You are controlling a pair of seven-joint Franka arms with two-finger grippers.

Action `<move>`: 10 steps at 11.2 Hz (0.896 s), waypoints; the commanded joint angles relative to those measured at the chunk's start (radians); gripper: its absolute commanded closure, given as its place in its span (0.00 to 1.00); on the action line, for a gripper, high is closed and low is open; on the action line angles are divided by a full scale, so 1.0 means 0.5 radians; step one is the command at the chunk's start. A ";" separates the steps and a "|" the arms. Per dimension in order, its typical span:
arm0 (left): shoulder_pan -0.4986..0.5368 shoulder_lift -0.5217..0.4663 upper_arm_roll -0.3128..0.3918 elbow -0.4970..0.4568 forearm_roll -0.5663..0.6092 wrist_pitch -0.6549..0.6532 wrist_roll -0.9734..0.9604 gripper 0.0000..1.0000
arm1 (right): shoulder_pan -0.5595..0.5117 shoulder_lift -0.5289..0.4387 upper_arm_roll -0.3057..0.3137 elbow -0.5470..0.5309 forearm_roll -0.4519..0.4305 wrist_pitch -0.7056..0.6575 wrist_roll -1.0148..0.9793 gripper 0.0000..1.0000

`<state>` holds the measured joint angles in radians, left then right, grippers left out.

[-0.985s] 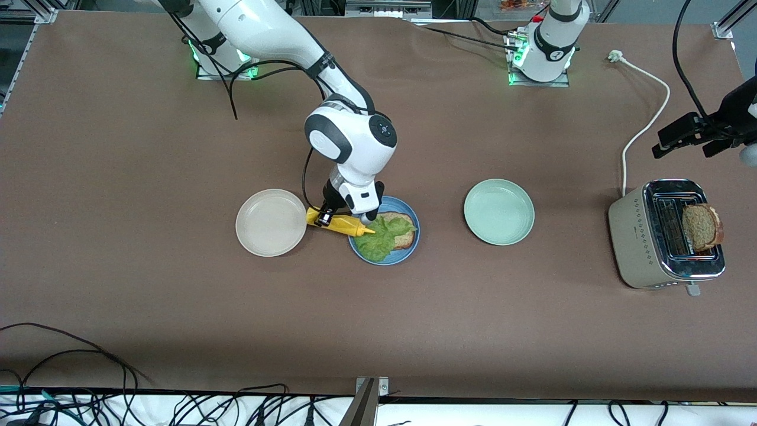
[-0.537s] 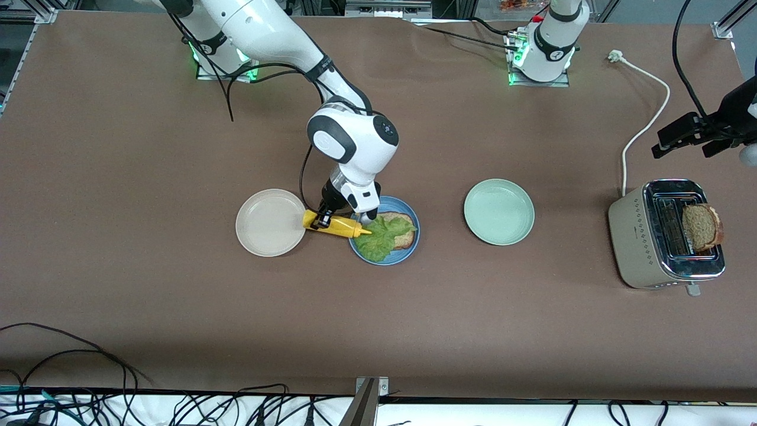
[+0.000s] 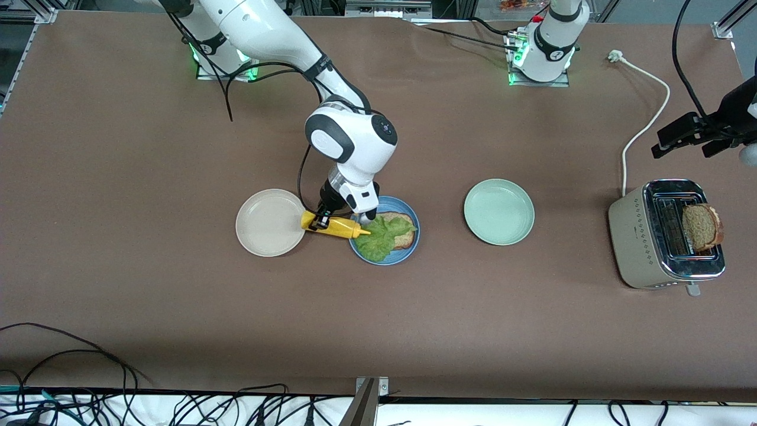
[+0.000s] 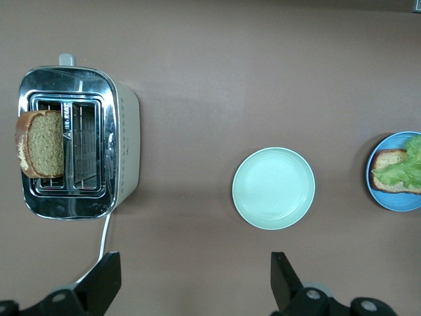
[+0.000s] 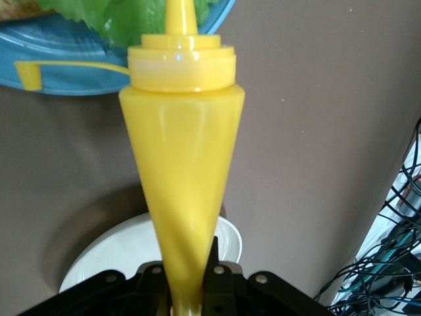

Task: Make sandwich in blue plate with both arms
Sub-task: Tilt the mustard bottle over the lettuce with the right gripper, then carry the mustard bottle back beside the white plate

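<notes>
The right gripper [image 3: 322,220] hangs low over the gap between the beige plate [image 3: 271,222] and the blue plate [image 3: 384,257], its jaws clamped on the base of a yellow squeeze bottle [image 3: 334,225] that lies nearly level, nozzle reaching over the blue plate's rim. In the right wrist view the bottle [image 5: 179,171] runs straight out from the jaws and its tip sits against the lettuce leaf [image 5: 118,16]; whether it truly touches the leaf is hard to tell. The blue plate rests near the middle of the surface [image 3: 148,307], holding one bread slice [image 3: 403,237] with the lettuce leaf [image 3: 381,236] spread over most of it. The pale green plate [image 3: 499,211] lies toward the left arm's end, well apart from the blue one. The second bread slice [image 3: 702,226] stands upright in a slot of the toaster [image 3: 636,236] at that same end. The left gripper [image 3: 689,137] waits in the air above the toaster, its jaws wide apart with nothing between them.
</notes>
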<state>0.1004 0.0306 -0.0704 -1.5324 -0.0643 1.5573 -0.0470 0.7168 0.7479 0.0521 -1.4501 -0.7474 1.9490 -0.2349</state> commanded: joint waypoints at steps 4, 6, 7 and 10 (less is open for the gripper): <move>-0.017 0.074 -0.022 0.052 -0.056 0.030 0.054 0.00 | -0.304 -0.213 0.012 -0.011 0.643 0.109 -0.388 1.00; -0.032 0.077 -0.031 0.052 -0.037 0.030 0.054 0.00 | -0.442 -0.314 0.012 -0.008 0.993 0.106 -0.530 1.00; -0.035 0.080 -0.034 0.046 -0.031 0.030 0.051 0.00 | -0.488 -0.342 0.012 -0.011 1.131 0.106 -0.585 1.00; -0.032 0.095 -0.034 0.031 -0.028 -0.007 0.051 0.00 | -0.678 -0.425 0.049 -0.011 1.515 0.078 -0.882 1.00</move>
<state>0.0883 0.0650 -0.0922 -1.5328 -0.0650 1.5720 -0.0415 0.4464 0.5827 0.0457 -1.4331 -0.1156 1.9962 -0.5675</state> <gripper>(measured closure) 0.000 0.828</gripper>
